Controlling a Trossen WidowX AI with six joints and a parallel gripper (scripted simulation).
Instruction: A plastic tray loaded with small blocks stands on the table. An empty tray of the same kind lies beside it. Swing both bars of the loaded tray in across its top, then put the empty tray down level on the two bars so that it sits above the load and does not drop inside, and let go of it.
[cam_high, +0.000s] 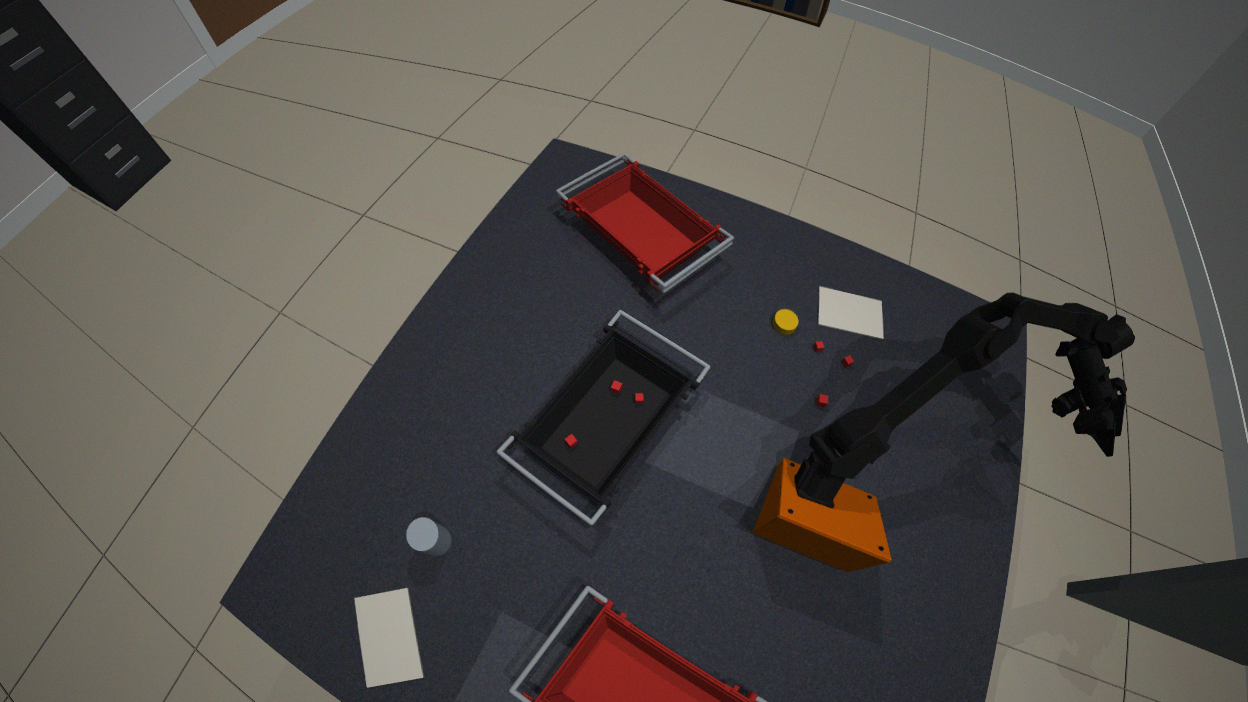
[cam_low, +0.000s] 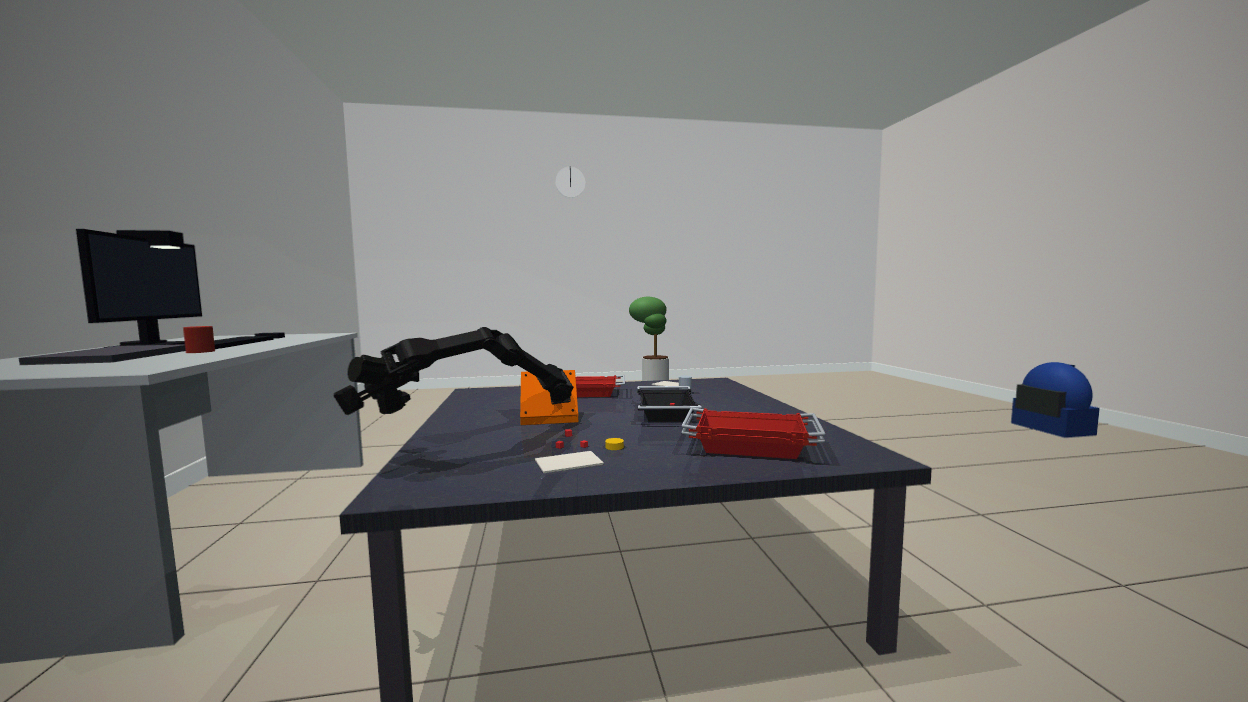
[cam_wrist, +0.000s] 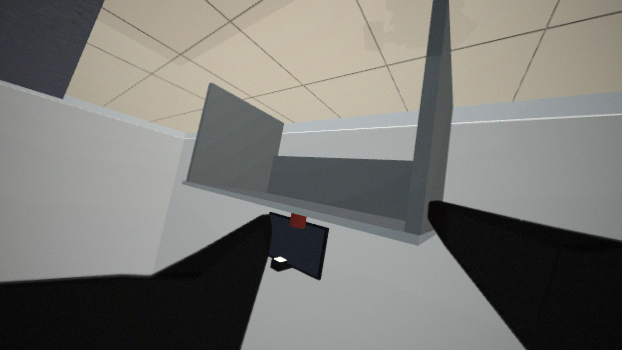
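A black tray (cam_high: 602, 427) (cam_low: 665, 415) stands on the table, with three small red blocks (cam_high: 616, 385) (cam_high: 638, 397) (cam_high: 570, 440) inside. Its one wire bar (cam_high: 663, 338) and its other wire bar (cam_high: 547, 487) are swung out beyond its ends. A red tray (cam_high: 641, 218) (cam_low: 752, 436) is empty, upright, with its bars out over its ends. Another red tray (cam_high: 628, 667) (cam_low: 595, 387), partly cut off in the top view, shows no load. My gripper (cam_high: 1113, 426) (cam_wrist: 348, 216) is open and empty, beyond the table edge, far from the trays.
Three loose red blocks (cam_high: 819, 345) (cam_high: 848, 360) (cam_high: 822, 399), a yellow disc (cam_high: 786, 321) (cam_low: 614, 444) and a white sheet (cam_high: 850, 311) (cam_low: 569, 461) lie near the orange base (cam_high: 824, 528) (cam_low: 548, 397). A grey cylinder (cam_high: 422, 534) and another white sheet (cam_high: 389, 637) are beyond the black tray.
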